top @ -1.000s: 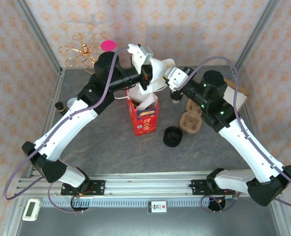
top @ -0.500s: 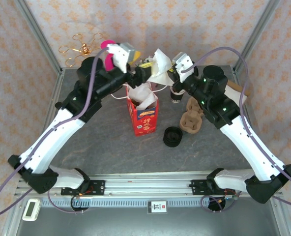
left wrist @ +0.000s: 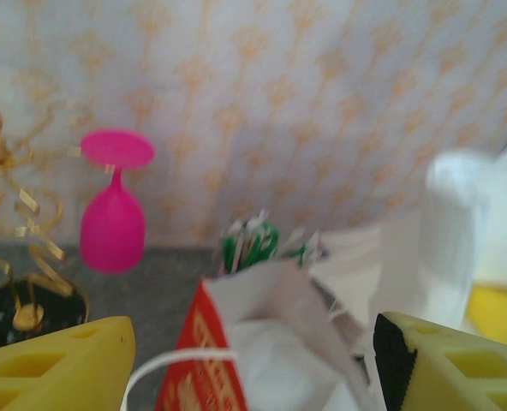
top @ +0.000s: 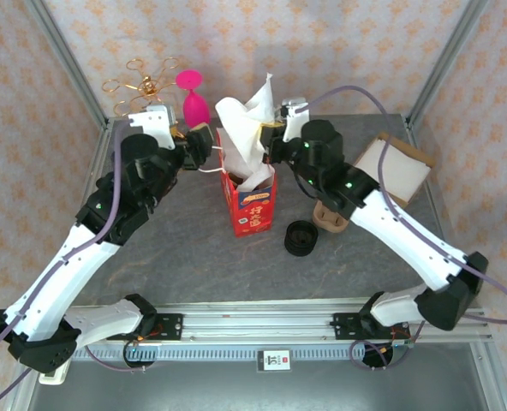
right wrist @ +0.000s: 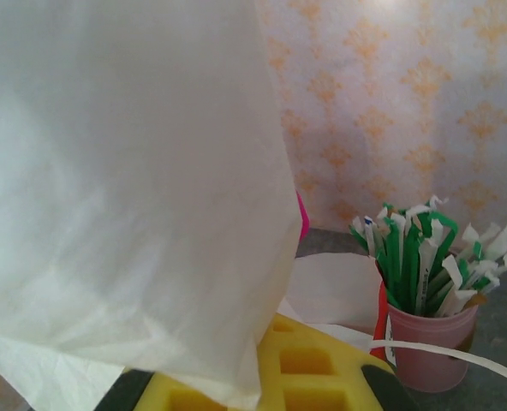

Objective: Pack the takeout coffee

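Top external view first, and the count is taken. One red paper bag [top: 253, 205] is seen standing upright at mid-table, mouth up. One mass of white tissue paper [top: 241, 128] is seen rising out of it to a tall point.

Two grippers are found at that bag. The left gripper [top: 206, 147] is held just left of the bag's mouth. In the left wrist view its two yellow fingers [left wrist: 56, 364] are shown spread wide apart, with the bag's red rim and one white cord handle [left wrist: 176, 364] seen beyond the gap. The right gripper [top: 269, 135] is closed tight at the right side of the paper, and the sheet appears to be pinched in it and held up. In the right wrist view the paper is draped across a yellow finger [right wrist: 279, 377].

Round the bag, more singles are counted:
- One stack of black lids [top: 301, 237] is set near the bag's front right.
- One brown cup carrier [top: 331, 214] is partly covered by the right arm.
- One flat cardboard box [top: 399, 167] is lying at the back right.
- One pink goblet [top: 191, 98], disc uppermost, is placed at the back left.
- One gold wire stand [top: 142, 86] is set beside the goblet.
- One pot of green-and-white sachets [right wrist: 420, 257] is picked out in the right wrist view.

As for the takeout coffee, its place cannot be told from these angles. Neither its long axis nor the way its lid is pointed can be called.
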`<act>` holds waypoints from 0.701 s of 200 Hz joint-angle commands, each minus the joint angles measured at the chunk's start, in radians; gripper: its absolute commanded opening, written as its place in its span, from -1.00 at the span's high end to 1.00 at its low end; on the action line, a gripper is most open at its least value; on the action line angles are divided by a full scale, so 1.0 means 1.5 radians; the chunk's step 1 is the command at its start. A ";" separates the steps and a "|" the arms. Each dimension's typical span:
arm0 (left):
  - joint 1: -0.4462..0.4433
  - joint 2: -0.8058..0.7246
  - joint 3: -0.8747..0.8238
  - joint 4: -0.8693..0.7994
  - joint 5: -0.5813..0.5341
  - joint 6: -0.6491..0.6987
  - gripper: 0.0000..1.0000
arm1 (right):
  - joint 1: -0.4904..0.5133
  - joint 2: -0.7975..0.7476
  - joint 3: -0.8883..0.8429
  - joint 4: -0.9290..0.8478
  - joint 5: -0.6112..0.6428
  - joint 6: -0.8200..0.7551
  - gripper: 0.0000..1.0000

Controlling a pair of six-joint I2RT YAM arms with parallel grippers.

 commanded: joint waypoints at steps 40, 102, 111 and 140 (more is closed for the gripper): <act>0.036 0.000 -0.106 0.021 0.066 -0.130 -0.39 | 0.020 0.117 0.100 -0.026 0.071 0.090 1.00; 0.078 0.023 -0.148 0.067 0.125 -0.157 -0.33 | 0.045 0.130 0.083 -0.092 0.128 0.080 0.98; 0.080 0.028 -0.145 0.065 0.128 -0.156 -0.32 | 0.045 0.130 0.090 -0.116 0.140 0.078 0.88; 0.088 0.028 -0.148 0.073 0.125 -0.158 -0.32 | 0.045 0.127 0.087 -0.154 0.114 0.079 0.64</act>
